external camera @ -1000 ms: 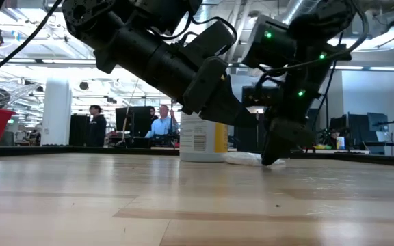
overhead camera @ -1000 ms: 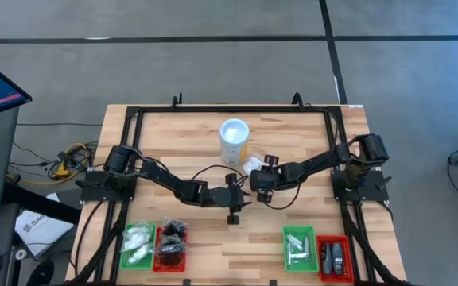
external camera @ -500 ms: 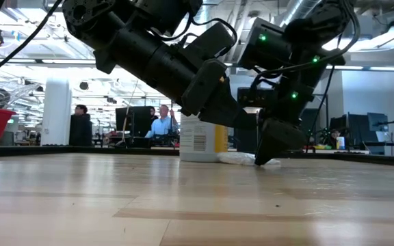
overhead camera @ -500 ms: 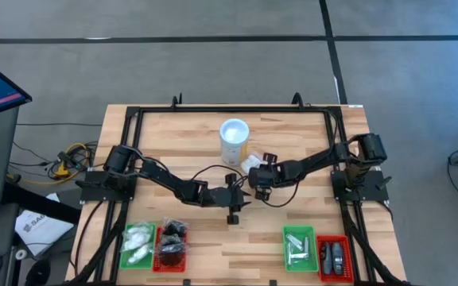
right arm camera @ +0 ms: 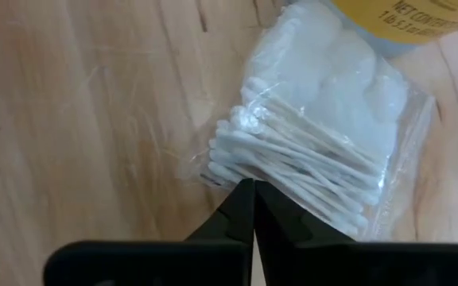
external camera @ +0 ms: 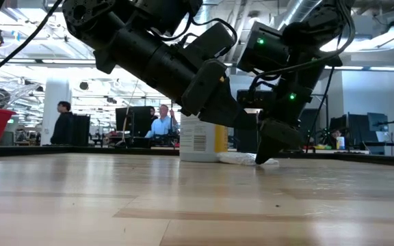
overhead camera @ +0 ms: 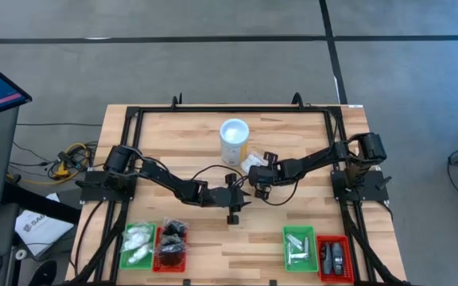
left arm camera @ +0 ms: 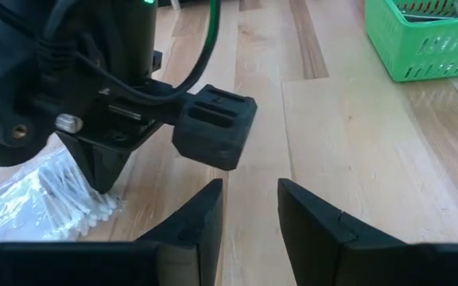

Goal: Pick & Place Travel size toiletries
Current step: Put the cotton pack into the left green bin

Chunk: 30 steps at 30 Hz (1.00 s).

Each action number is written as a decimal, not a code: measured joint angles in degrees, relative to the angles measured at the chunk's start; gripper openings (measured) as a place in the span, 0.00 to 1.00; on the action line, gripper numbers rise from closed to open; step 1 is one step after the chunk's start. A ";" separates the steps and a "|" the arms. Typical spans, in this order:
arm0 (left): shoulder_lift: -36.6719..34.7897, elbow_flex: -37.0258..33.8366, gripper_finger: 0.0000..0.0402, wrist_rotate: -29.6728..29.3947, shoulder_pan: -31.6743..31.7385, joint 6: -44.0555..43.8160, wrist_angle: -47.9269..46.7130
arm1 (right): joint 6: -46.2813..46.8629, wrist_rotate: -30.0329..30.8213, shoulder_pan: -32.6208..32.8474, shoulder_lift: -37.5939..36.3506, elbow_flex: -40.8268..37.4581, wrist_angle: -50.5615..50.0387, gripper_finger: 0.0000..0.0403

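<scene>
Cotton-swab packet (right arm camera: 308,171), clear-wrapped and white, lies flat on the wooden table (overhead camera: 293,135) near its middle, touching the foot of the white tub (overhead camera: 234,140) with the yellow label. My right gripper (right arm camera: 252,208) points down at the packet's near edge, its two dark fingers (right arm camera: 237,210) pressed together with only a thin seam between them; their tips sit right at the wrap, and I cannot tell whether any film is caught in that seam. From table height the same gripper (external camera: 269,147) stands tip-down on the packet just beside the tub.

My left gripper (left arm camera: 249,202) hangs low over bare wood close by, its fingers (left arm camera: 201,210) spread a little and holding nothing; my right wrist block is straight in front of it, crowding the packet from that side.

Along the table's near edge sit four trays: a green tray (overhead camera: 137,243) with white packets and a red tray (overhead camera: 171,250) with black round ones on my left, another green tray (overhead camera: 298,245) and red tray (overhead camera: 334,256) on my right. People (external camera: 63,121) stand in the room behind.
</scene>
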 joint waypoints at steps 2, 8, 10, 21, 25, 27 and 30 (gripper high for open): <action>0.00 0.00 0.28 0.00 0.00 0.00 0.00 | 0.07 0.00 0.06 0.00 0.00 -0.02 0.00; 0.00 0.00 0.28 0.00 0.00 0.00 0.00 | 0.50 0.79 1.75 -0.58 0.57 -2.03 0.00; 0.00 0.00 0.28 0.00 0.00 0.00 0.00 | 0.53 1.56 2.34 -1.48 1.45 -3.38 0.00; 0.00 0.00 0.28 0.00 0.00 -1.05 -0.20 | 3.43 0.78 2.86 -4.42 1.52 -2.99 0.02; 0.00 0.00 0.28 0.00 0.00 -1.05 -0.26 | 4.47 0.26 2.60 -3.87 1.45 -2.77 0.09; 0.00 0.00 0.28 0.00 0.00 -1.05 -0.41 | 4.57 0.00 2.28 -3.87 1.53 -2.60 0.15; 0.00 0.00 0.28 -0.01 0.01 -1.05 -0.48 | 5.03 -0.02 1.80 -3.80 1.53 -2.31 0.24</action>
